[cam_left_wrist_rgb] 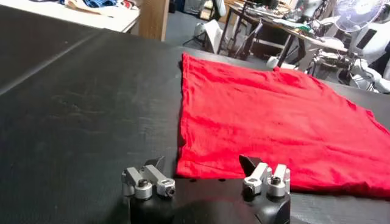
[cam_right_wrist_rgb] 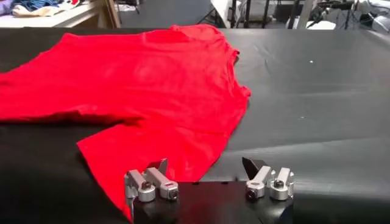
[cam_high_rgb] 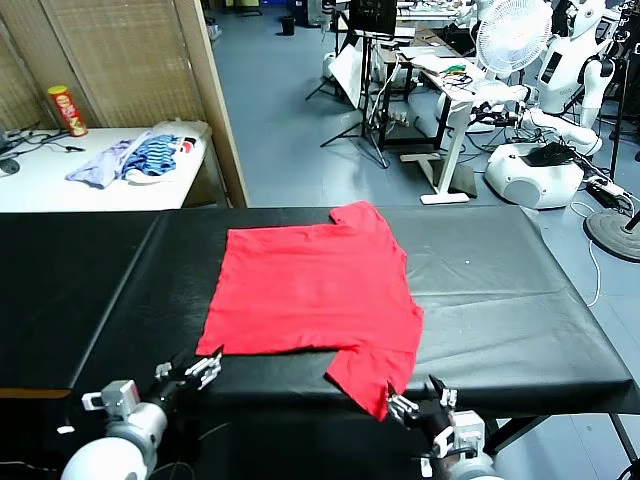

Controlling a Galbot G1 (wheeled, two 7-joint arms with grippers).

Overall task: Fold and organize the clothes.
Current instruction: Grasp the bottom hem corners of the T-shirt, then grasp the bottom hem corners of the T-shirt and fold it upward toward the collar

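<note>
1. Task status: no fold is visible. The red T-shirt [cam_high_rgb: 310, 290] lies spread in a single flat layer on the black worktop [cam_high_rgb: 500, 290]. Judged from this, folding has not begun; all folds and the final tidying remain.
2. Location: the shirt sits near the worktop centre, reaching from the far edge to the near edge.
3. Orientation: the long axis runs roughly 9 o'clock to 3 o'clock in the head view. Sleeves project toward 12 and 5 o'clock at the 3 o'clock end, so the collar is taken to point to 3 o'clock and the hem to 9 o'clock.
4. Left tool [cam_high_rgb: 200, 372]: jaws wide apart, holding nothing, just short of the near hem corner.
5. Right tool [cam_high_rgb: 418, 410]: jaws wide apart, holding nothing, just beside the near sleeve tip at 5 o'clock.
</note>
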